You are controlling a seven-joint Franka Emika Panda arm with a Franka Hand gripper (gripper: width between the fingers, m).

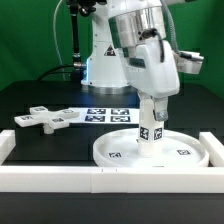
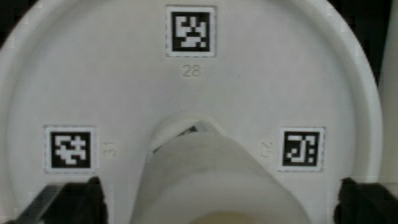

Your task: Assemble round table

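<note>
Black fingers (image 2: 64, 203) stand apart, one on each side of the short cylindrical leg (image 2: 199, 180). The wrist view shows a narrow strip of white between each finger and the leg's wall, so they are not clamped on it. The leg stands upright between and just below them. It is white, with small black-and-white square tags on its side in the exterior view, and its lower end rests on the round disc (image 1: 120, 152). That disc lies flat directly beneath the fingers and spreads out around the leg on every side, with the leg near its middle. Three tags show on its face in the wrist view.

Past the disc, the white straight-walled rim (image 1: 100, 178) borders the dark surface (image 1: 55, 140). The disc's front edge is right by the rim's front wall, though I cannot tell whether they touch. Well away from the fingers, toward the exterior view's left, the flat cross-shaped foot piece (image 1: 45, 118) lies on the surface, apart from the disc. Behind the fingers, near the arm's base, lies the marker board (image 1: 108, 113). Above them stands the white arm (image 1: 140, 50).
</note>
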